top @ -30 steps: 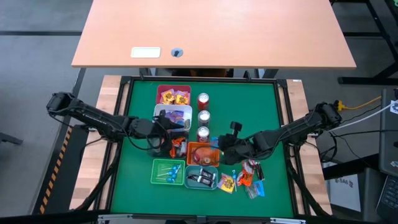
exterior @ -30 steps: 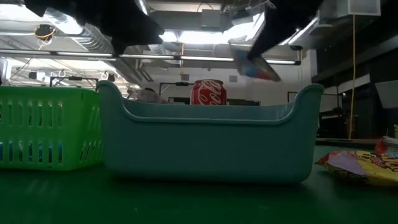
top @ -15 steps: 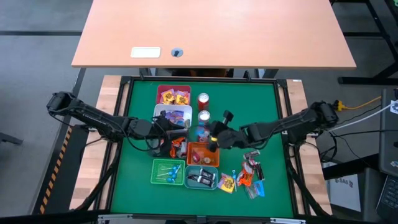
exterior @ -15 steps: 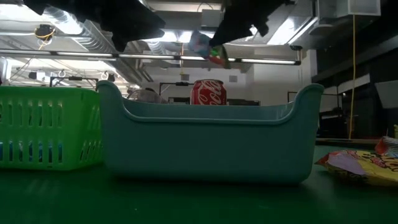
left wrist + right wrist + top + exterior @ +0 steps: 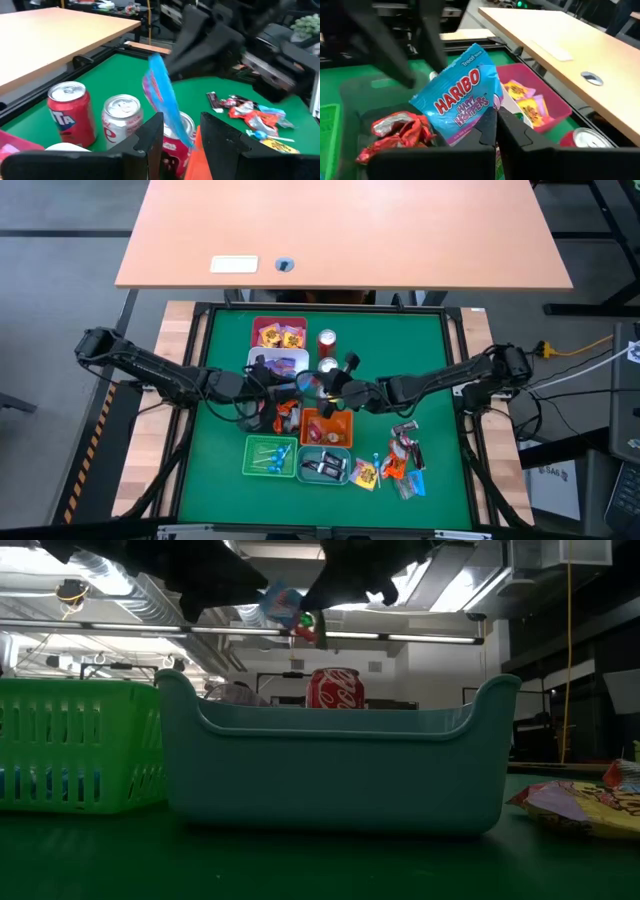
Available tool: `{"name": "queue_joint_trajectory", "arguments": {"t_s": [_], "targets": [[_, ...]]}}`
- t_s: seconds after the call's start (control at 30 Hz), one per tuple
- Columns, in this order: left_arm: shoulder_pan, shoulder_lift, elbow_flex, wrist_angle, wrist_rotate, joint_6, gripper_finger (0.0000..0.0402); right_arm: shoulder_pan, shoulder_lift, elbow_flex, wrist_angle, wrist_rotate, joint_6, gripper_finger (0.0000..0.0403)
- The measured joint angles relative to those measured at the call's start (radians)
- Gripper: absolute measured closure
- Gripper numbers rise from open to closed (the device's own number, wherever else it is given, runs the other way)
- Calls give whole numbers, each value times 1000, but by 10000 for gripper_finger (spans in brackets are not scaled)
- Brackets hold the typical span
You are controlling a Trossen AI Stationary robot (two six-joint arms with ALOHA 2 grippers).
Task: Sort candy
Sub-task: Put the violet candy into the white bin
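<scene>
My right gripper (image 5: 328, 387) is shut on a blue Haribo candy bag (image 5: 310, 383), held in the air over the nearest can, beside the white bin (image 5: 262, 360). The bag also shows in the low view (image 5: 283, 606) and in the left wrist view (image 5: 162, 95). My left gripper (image 5: 278, 402) hovers open just left of it, near the orange bin (image 5: 325, 442); its fingers (image 5: 152, 135) hold nothing. More loose candy (image 5: 397, 465) lies in a pile on the green mat at the right near side. My right gripper pinches the blue bag between its two fingers at one lower corner (image 5: 489, 114). It reaches in from the table's right side, about level. The bag is lifted clear and stands up and forward from the fingertips (image 5: 496, 117), with its printed face toward the wrist camera.
Three red-and-silver cans (image 5: 327, 343) stand in a row at mid table. A pink bin (image 5: 278, 333) with yellow sweets is at the far side, and green (image 5: 270, 456) and teal (image 5: 325, 466) bins at the near side. Red wrappers (image 5: 400, 130) lie below the bag.
My right gripper has carried the blue bag from above the orange bin's right side toward the table's left and slightly far, to a spot over the cans close to my left gripper. It stayed shut on the bag throughout.
</scene>
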Motion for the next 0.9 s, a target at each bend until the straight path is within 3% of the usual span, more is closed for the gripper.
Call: {"name": "queue_joint_trajectory", "arguments": {"t_s": [0.2, 0.6, 0.9], "targets": [[22, 0, 0, 0, -17, 0, 283, 0, 44, 0, 115, 0, -75, 398], [37, 0, 0, -7, -16, 0, 288, 0, 46, 0, 181, -56, -100, 398], [37, 0, 0, -11, -13, 0, 375, 0, 46, 0, 182, -78, -98, 398]]}}
